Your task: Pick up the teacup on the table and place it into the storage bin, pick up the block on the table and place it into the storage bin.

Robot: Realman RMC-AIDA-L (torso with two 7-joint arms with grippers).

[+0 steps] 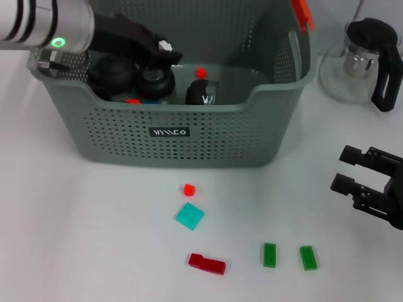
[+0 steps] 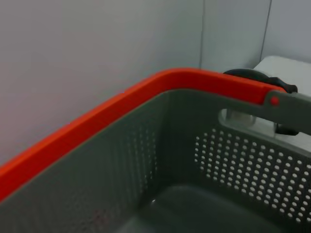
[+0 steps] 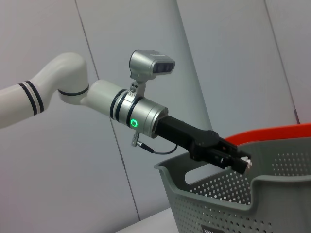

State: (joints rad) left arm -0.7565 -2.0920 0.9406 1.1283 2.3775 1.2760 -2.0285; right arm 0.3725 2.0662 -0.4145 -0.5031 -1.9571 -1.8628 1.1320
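Observation:
The grey-green storage bin (image 1: 189, 135) stands at the back centre, and its orange-red handle end (image 2: 97, 121) and perforated inner wall fill the left wrist view. My left gripper (image 1: 165, 53) reaches from the left over the bin's inside; it also shows above the rim in the right wrist view (image 3: 235, 159). A dark round teacup (image 1: 155, 82) lies in the bin just under it, beside two more dark pieces and a small red block (image 1: 201, 72). On the table lie a small red block (image 1: 189, 189), a teal block (image 1: 189, 216), a dark red block (image 1: 206, 263) and two green ones (image 1: 269, 255). My right gripper (image 1: 346, 168) rests open at the right edge.
A glass teapot (image 1: 365, 60) with a black handle stands at the back right beside the bin. The second green block (image 1: 308, 257) lies near the front, closest to my right gripper. White tabletop surrounds the blocks.

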